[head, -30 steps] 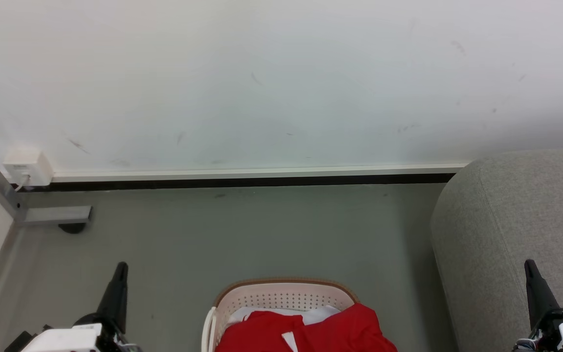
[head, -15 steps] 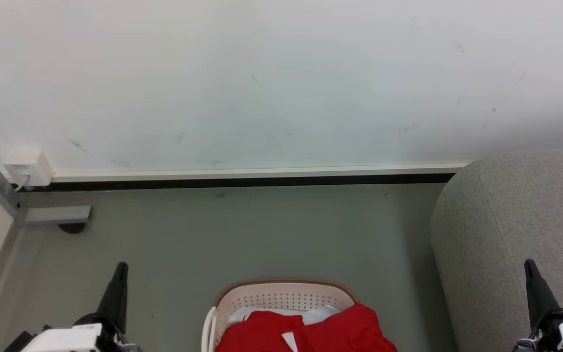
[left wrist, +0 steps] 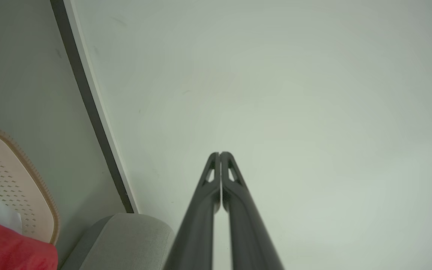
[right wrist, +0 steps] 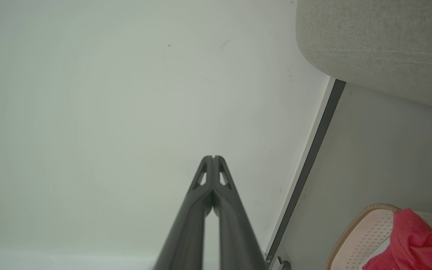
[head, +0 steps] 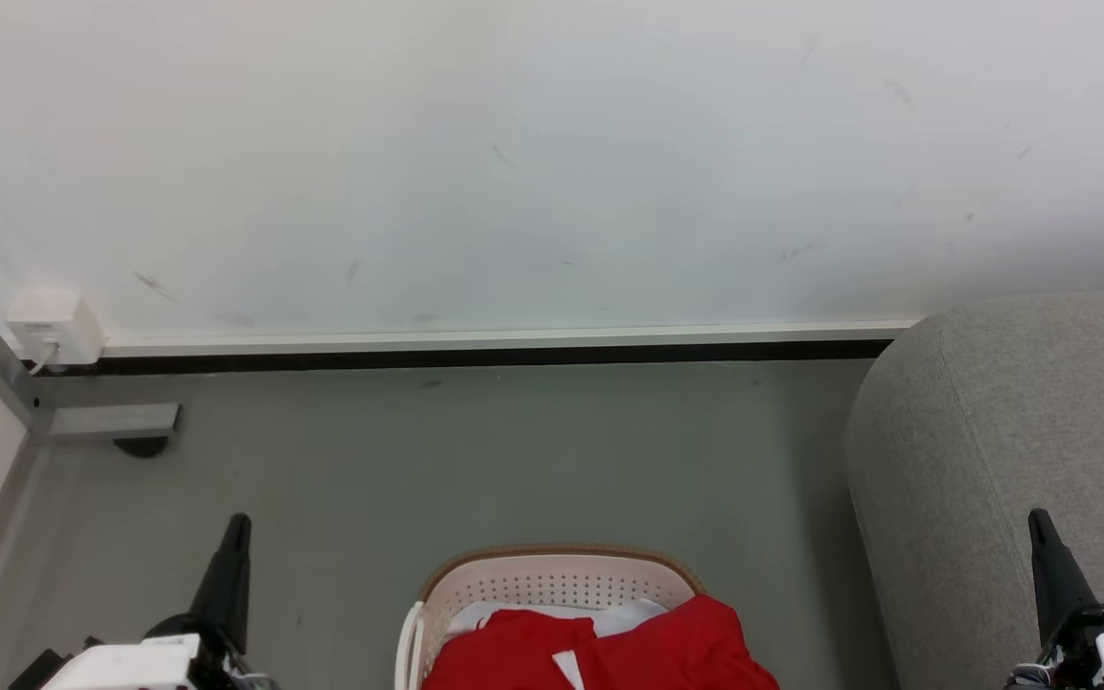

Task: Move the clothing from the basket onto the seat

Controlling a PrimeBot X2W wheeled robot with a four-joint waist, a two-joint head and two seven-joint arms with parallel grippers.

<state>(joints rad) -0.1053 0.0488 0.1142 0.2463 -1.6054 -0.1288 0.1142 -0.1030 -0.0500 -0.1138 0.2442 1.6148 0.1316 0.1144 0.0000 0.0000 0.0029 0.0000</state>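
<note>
Head view: the basket (head: 552, 580) sits at 6 o'clock, red clothing (head: 648, 642) heaped inside; the seat (head: 1002, 450) stands at 3 o'clock. Left wrist view: the left hand (left wrist: 219, 153) is fully closed, empty. Right wrist view: the right hand (right wrist: 213, 157) likewise. Reaching closed would only prod the cloth; draped fabric may drag the basket over.

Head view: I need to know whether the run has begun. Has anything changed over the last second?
Nothing visibly changed. The left gripper and the right gripper stay low with jaws shut, and the red clothing still lies in the basket beside the seat.
</note>
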